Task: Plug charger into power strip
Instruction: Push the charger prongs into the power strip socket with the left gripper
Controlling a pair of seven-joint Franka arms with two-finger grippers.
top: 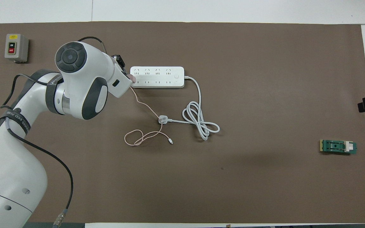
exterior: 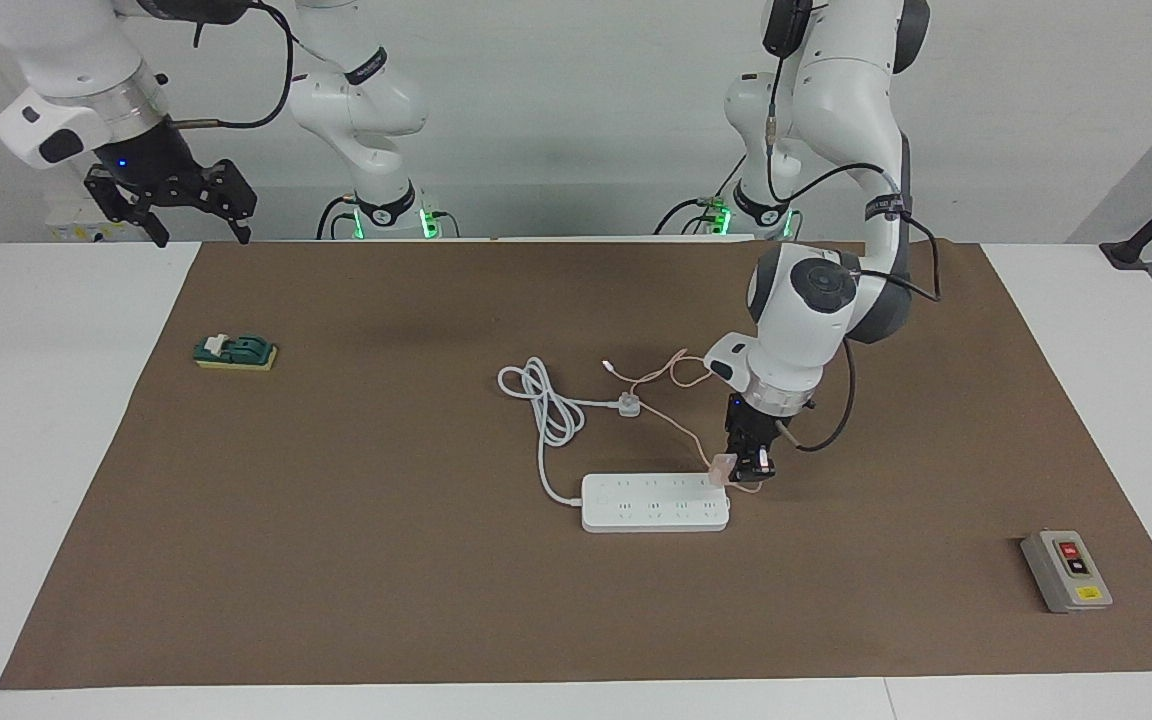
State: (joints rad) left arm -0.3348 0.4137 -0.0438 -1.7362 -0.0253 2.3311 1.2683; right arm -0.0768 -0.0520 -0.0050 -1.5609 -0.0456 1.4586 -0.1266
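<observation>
The left tool (exterior: 748, 468) is closed on the charger (exterior: 724, 465), a small pale pink cube. It holds the charger just over the end of the power strip (exterior: 654, 502) that points toward the left arm's end of the desk. In the facing view the charger is right at the top edge of the strip; I cannot tell if the prongs touch a socket. In the overhead view the wrist of the left arm covers most of the tool, and only a bit of the charger (top: 132, 78) shows at the end of the power strip (top: 157, 77).

The power strip lies flat on the brown mat (exterior: 386, 560), near the middle of the desk. The thin pink cable (exterior: 681, 372) runs from the charger toward the robots and makes a loose loop on the mat. The thick white cord (exterior: 546, 410) of the strip lies coiled beside that loop, and its white plug (exterior: 629, 404) lies between them, touching the pink cable.

The right tool (exterior: 171, 200) is open and holds nothing. It hangs high over the corner of the desk nearest the right arm's base, where the arm waits. A green switch block (exterior: 235, 352) lies on the mat near that edge. A grey button box (exterior: 1066, 571) stands near the corner of the mat at the left arm's end, farthest from the robots.
</observation>
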